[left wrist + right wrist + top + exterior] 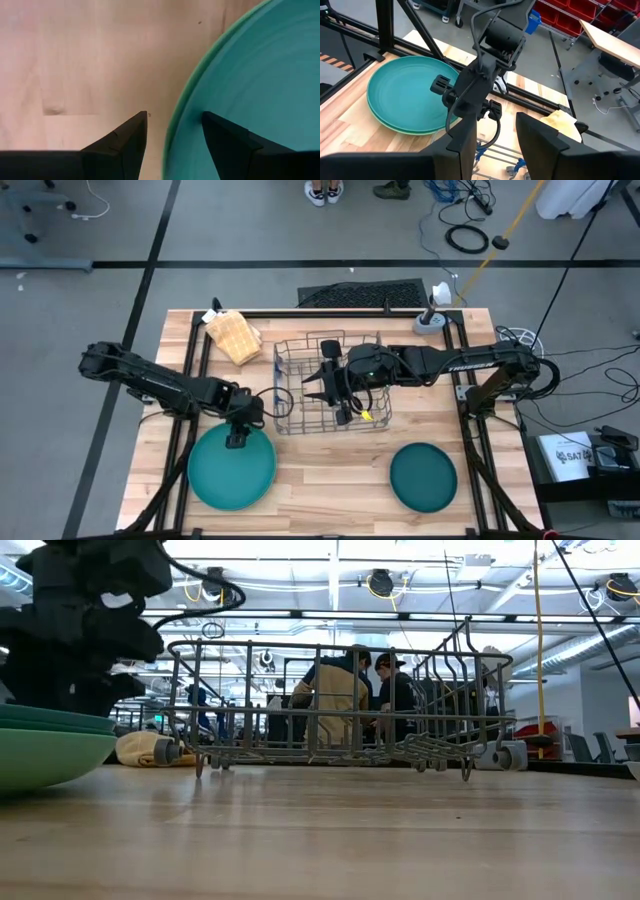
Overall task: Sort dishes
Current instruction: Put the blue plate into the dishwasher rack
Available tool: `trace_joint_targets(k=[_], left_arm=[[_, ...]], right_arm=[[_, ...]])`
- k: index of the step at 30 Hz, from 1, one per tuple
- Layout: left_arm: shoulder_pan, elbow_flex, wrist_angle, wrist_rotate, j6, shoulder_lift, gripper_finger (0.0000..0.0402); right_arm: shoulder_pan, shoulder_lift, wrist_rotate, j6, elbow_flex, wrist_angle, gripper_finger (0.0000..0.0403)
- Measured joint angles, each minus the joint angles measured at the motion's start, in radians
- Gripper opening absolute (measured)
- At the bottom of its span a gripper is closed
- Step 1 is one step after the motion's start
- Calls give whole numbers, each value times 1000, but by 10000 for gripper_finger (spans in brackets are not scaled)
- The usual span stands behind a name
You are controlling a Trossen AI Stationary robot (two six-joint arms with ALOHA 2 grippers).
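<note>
1. While the low view shows the wire rack [335,705] whole, it cuts the stacked plates off at the left edge of the frame, so we see only their rims, a teal one resting on a light green one [45,752].
2. We cannot make out the people behind the rack clearly; they are partly hidden by its wires.
3. We see a large teal plate [231,467] at the lower left of the desk [330,470] in the high view, round, smooth and glossy, lying on a second plate.
4. We see a smaller dark green plate [423,477] at the lower right, well apart from the stack.
5. We find the left gripper [172,127] pointing down at the teal plate's upper rim, its fingers apart and straddling the rim, one over the wood, one over the plate.
6. We see the right gripper [495,137] over the rack at the frame's centre, fingers apart, holding nothing.
7. A tan waffle-textured lump [233,336] lies upper left of the rack.
</note>
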Motion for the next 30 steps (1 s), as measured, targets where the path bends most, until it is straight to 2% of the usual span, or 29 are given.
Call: trace_joint_targets(k=[5,14,18,25,30], left_arm=[[0,0,-2,-16,-4,20,177],[0,3,9,14,-12,13,48],[0,18,-22,-5,-15,-5,48],[0,155,-225,-101,4,-35,48],[0,235,-298,-134,23,-36,45]], right_arm=[[0,0,0,0,0,-2,130],[0,0,0,22,0,-3,130],[1,0,0,22,0,-2,130],[0,0,0,22,0,-2,130],[0,0,0,23,0,-1,130]])
